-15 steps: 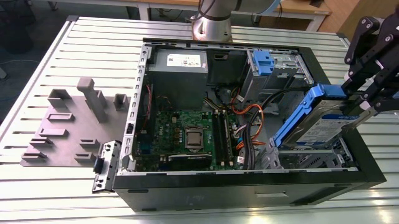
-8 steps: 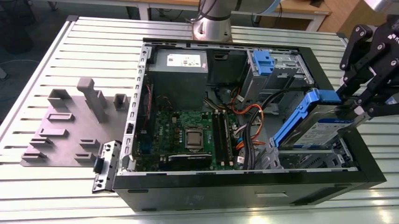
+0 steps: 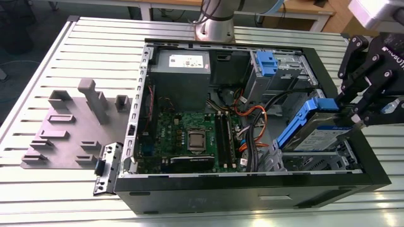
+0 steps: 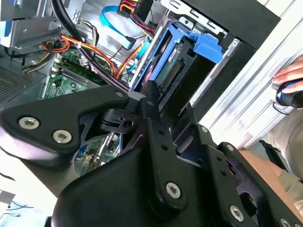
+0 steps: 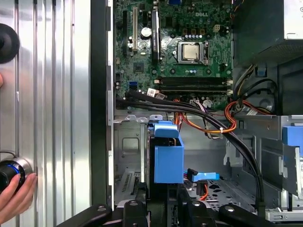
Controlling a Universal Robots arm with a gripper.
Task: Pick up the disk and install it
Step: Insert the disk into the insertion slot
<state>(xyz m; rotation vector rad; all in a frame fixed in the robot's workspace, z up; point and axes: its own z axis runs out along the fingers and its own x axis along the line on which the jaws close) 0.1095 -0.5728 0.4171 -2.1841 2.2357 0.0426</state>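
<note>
The disk [image 3: 319, 135] is a silver-grey drive with a white-and-blue label, clipped in a blue carrier frame. It stands tilted over the metal drive bay [image 3: 315, 161] at the near corner of the open computer case, on the exterior view's right. My gripper [image 3: 351, 111] is shut on its raised end. In the second wrist view the black fingers [image 4: 150, 97] clamp the disk [image 4: 182, 59] by its connector edge. The first wrist view shows the disk's blue carrier [image 5: 168, 158] standing just ahead of my gripper [image 5: 165, 208].
The open case [image 3: 252, 189] holds a motherboard [image 3: 189, 137], a grey power supply [image 3: 183, 61] and loose cables [image 3: 252, 123] beside the bay. A lone blue bracket [image 3: 266, 64] sits in the far bay. A grey fixture [image 3: 69, 127] lies at the exterior view's left. A person's hand [image 5: 14, 194] rests on a knob.
</note>
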